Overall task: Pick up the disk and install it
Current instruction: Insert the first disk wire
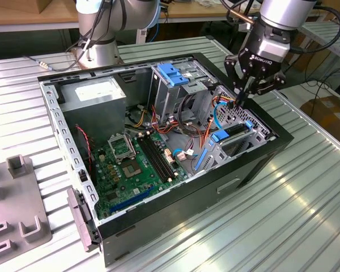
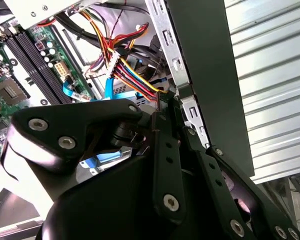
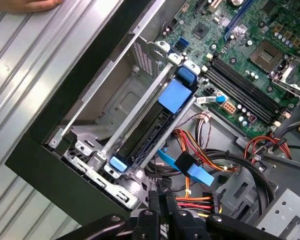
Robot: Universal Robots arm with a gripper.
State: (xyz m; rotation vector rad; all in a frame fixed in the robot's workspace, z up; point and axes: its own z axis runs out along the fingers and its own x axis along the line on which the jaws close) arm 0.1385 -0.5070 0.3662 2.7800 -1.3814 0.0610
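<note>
The open black desktop computer case [image 1: 255,164] lies on its side on the ribbed metal counter [image 1: 306,215], so its drive bays and green motherboard [image 1: 130,164] face upward and can be reached from above. The flat silver-grey hard disk in its blue plastic bracket [image 1: 233,131] stands edge-on in the slot of the metal bay at the case corner nearest the exterior view's right. In the first wrist view the disk [image 3: 140,135] shows as a dark edge between the bracket's two blue end tabs, sunk level with the bay rails, which suggests it is already seated rather than loose. Bundled red, yellow and orange cables [image 3: 200,165] run just beside that bay.

The arm reaches down from above with its wrist roughly vertical, and the black gripper [image 1: 242,97] hangs over the case's inner edge, just above the disk and close to the cables. Its jaws are drawn narrow, tips nearly together, with the end of a cable held between them
</note>
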